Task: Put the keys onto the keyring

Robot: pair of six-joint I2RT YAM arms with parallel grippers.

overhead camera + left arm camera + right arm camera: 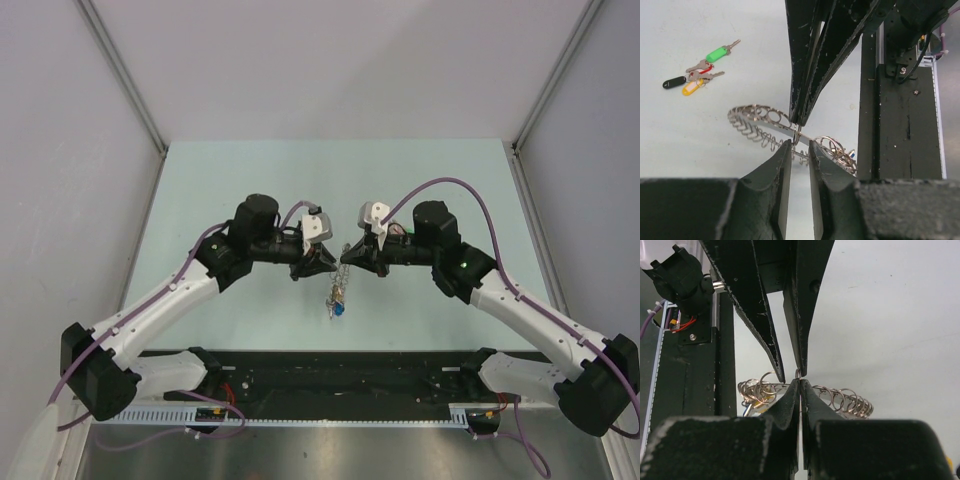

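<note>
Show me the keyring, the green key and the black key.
keyring point(765, 120), left wrist view, on its looped rim.
green key point(716, 54), left wrist view, on its plastic head.
black key point(673, 83), left wrist view, on its plastic head.

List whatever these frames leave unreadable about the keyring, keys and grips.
- Top external: the keyring is too small, crowded by the left gripper and right gripper.
- Top external: the keys dangling under it are too small to count.
- Left wrist: a gap shows between the left gripper's fingers; whether they clamp the keyring is unclear.
- Right wrist: the right gripper's own finger and the black rail hide most of those keys.
</note>
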